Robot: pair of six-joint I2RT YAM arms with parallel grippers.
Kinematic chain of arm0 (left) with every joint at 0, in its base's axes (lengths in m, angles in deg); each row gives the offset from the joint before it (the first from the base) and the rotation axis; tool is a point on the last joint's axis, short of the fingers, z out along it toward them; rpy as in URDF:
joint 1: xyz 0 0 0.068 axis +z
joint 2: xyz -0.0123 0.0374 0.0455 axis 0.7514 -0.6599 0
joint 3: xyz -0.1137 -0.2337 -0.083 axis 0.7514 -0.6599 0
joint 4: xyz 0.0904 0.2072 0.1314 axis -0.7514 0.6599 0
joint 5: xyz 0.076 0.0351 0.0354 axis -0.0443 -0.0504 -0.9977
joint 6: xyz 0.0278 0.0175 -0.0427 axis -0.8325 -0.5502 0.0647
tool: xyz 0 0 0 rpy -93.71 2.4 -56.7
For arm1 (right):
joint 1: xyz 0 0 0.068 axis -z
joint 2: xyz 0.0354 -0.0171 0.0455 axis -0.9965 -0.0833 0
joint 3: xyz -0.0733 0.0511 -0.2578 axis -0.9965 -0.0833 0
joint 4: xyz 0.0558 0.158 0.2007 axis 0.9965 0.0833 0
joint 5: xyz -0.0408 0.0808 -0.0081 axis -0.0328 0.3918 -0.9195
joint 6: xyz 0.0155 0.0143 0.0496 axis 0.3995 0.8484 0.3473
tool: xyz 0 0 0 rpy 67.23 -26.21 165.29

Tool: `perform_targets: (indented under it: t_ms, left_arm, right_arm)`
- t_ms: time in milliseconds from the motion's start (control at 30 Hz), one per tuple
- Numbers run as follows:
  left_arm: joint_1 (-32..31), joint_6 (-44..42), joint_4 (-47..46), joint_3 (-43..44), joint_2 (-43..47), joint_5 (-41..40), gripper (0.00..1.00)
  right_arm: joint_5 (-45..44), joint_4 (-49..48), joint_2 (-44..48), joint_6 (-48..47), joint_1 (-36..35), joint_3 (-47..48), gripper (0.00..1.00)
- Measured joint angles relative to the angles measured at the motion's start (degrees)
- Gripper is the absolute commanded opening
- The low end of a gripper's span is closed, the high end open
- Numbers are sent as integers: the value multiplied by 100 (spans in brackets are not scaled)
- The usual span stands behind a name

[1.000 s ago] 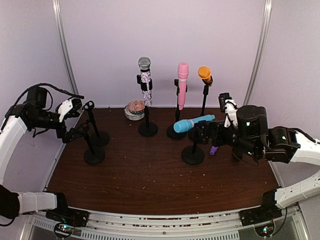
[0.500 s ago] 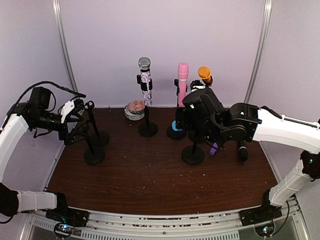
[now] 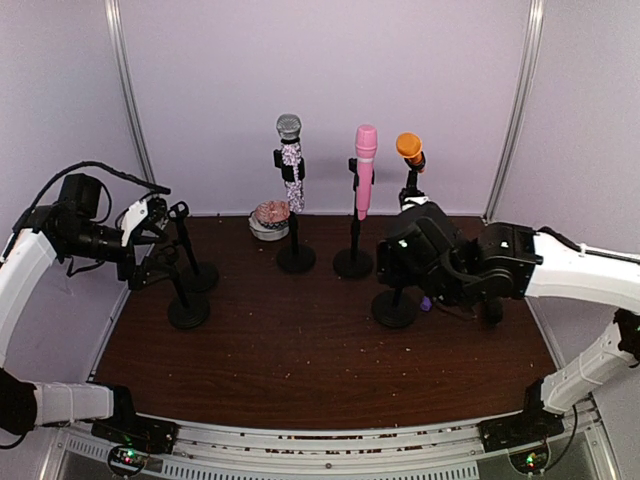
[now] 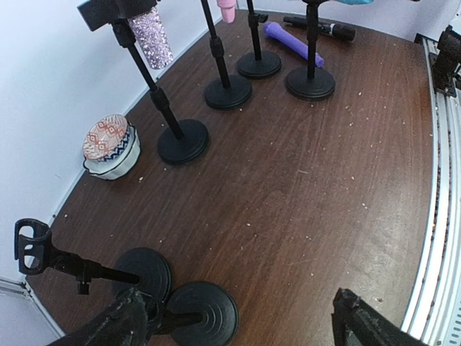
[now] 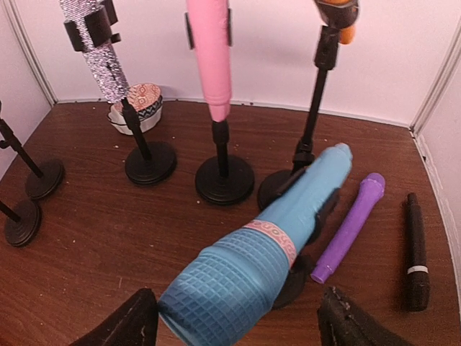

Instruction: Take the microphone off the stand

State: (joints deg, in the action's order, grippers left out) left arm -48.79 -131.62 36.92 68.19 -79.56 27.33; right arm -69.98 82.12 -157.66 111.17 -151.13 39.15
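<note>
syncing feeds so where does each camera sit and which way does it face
Top external: above and behind, facing the back wall; left arm and right arm show.
Left wrist: looks down across the table, rightward; own fingers below.
Right wrist: faces the back wall past the blue mic; own fingers below.
All three share the bowl.

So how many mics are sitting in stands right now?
4: the glitter mic at back left, the pink mic beside it, the orange mic at back right, and the blue mic tilted in the nearest stand, seen best from the right wrist.

Lilac walls, dark wood table (crumb-speckled)
</note>
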Motion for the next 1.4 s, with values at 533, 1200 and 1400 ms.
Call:
perform_targets:
  t_ms: [533,1200,1400]
  left_arm:
    - [-608,616,-188,-105,92,210,87]
    - [-1797,2133,-1482,278,-901,-210,84]
    - [-2238,2387,-1561,546,-1233,-247,85]
  right_arm:
    - [295,533,542,282,258,-214,78]
    - [656,1193,966,487,767,-509,56]
    - [1320,894,1049,162,1167,-634,56]
